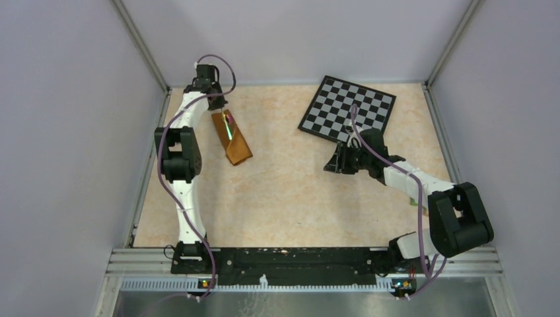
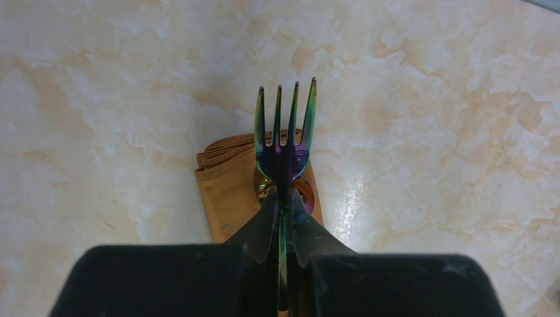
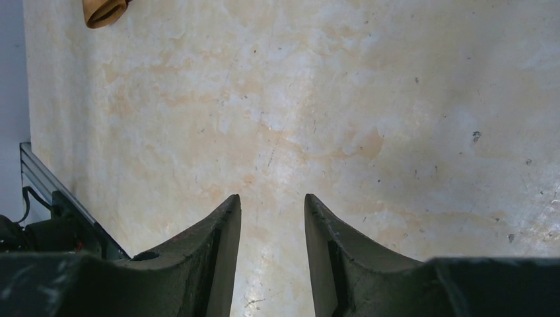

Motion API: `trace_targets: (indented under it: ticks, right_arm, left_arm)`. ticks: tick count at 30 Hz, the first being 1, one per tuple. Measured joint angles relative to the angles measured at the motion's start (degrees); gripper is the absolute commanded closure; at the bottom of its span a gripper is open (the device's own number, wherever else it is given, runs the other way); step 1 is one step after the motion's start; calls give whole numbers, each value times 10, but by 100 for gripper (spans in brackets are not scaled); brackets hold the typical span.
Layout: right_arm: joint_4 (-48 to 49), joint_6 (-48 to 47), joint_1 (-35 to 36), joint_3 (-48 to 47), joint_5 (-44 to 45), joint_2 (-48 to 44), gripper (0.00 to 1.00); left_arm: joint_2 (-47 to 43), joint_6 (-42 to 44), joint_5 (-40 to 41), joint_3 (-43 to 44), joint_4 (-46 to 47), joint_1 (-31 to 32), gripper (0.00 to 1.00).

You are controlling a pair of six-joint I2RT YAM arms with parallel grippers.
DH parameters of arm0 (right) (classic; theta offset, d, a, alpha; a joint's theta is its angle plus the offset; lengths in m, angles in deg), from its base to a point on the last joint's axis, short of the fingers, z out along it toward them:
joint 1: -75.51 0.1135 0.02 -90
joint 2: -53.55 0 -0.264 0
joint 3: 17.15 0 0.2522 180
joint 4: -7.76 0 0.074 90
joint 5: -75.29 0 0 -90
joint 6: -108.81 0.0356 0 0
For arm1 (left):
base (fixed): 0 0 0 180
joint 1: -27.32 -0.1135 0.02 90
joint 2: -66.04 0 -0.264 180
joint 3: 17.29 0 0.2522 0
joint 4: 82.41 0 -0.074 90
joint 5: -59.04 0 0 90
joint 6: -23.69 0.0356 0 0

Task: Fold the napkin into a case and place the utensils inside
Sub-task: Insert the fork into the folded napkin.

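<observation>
The rust-brown case (image 1: 232, 140) lies at the far left of the table, a narrow folded pouch. My left gripper (image 1: 223, 113) hovers over its far end, shut on the fork (image 2: 284, 135), whose tines stick out past the fingertips (image 2: 267, 218). The spoon bowl (image 2: 267, 187) shows just under the fork, lying on the case's open end (image 2: 224, 178). My right gripper (image 1: 332, 160) is open and empty over bare table at centre right; in its wrist view (image 3: 272, 205) the case's end (image 3: 102, 11) shows at top left.
The black-and-grey checkered board (image 1: 348, 109) lies at the far right, just behind my right gripper. Grey walls enclose the table on three sides. A metal rail (image 1: 304, 261) runs along the near edge.
</observation>
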Motion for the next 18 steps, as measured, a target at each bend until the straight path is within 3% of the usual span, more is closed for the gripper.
trace_targets:
  ticks: [18]
  right_arm:
    - [2, 0, 0, 0, -6, 0, 62]
  left_arm:
    - [0, -83, -44, -43, -82, -49, 100]
